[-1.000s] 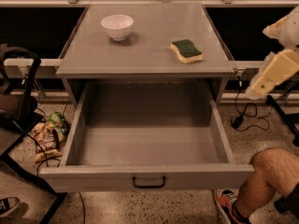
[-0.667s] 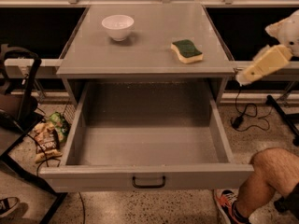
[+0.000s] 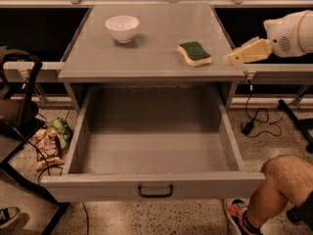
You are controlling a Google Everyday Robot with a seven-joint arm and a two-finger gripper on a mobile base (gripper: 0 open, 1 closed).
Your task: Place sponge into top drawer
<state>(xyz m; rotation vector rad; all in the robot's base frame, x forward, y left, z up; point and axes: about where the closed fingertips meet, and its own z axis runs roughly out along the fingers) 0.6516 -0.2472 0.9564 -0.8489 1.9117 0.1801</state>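
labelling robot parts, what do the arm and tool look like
The tool, beside the sponge at the edge of the countertop, is a pale cream tapered wedge. Behind it, the arm's rounded white housing bears a small dotted grille.

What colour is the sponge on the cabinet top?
The sponge is dark green over pale yellow, camera view; the gripper hovers to its right.

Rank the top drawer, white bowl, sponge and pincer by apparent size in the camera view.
1. top drawer, open, by far the largest.
2. pincer, at the right edge of the tabletop beside the sponge, looks slightly longer than it.
3. sponge and white bowl look alike, so they are left unranked.
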